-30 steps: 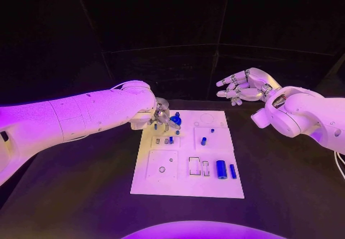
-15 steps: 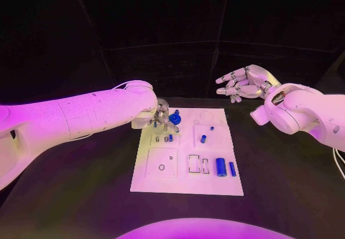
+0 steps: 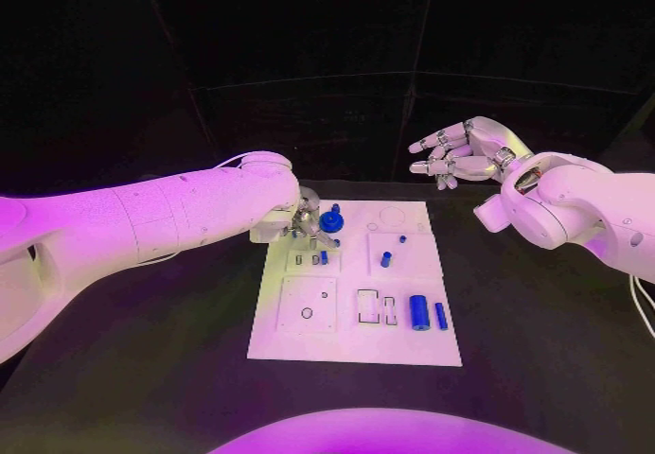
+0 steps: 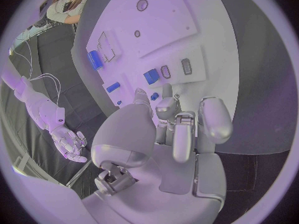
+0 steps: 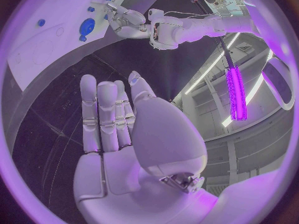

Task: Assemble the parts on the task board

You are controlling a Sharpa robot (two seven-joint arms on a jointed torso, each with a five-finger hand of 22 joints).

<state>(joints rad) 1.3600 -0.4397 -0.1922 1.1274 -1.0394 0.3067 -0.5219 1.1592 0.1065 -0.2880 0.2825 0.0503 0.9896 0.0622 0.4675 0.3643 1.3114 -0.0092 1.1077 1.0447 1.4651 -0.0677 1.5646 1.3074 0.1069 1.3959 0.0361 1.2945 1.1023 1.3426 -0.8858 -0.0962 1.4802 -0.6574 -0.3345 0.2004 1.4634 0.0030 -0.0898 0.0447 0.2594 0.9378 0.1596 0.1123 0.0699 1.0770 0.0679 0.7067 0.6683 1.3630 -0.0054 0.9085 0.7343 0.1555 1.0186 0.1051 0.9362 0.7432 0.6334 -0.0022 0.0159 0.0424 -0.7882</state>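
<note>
The white task board (image 3: 308,350) lies in the middle of the black table. My left hand (image 3: 308,222) hovers low over its far left part, its fingertips (image 4: 167,90) close together and pointing at the board. Right beside them lies a round blue knob (image 3: 332,223). A small blue bit (image 4: 154,96) shows between the thumb and a finger; whether it is pinched I cannot tell. A blue piece (image 4: 151,76) stands in a slot just nearer me. My right hand (image 3: 457,151) hangs high behind the board's far right corner, fingers apart, holding nothing (image 5: 118,134).
On the board's right half are a small blue peg (image 3: 386,259), a thick blue cylinder (image 3: 419,312) and a slim one (image 3: 439,315). Open rectangular slots (image 3: 368,307) and a square plate with a hole (image 3: 308,312) lie nearer me. Black table (image 3: 546,359) surrounds the board.
The whole picture has shifted a little, so the camera moved. My left hand has moved a little lower and nearer me against the board, my right hand has not moved, and the parts lie as before.
</note>
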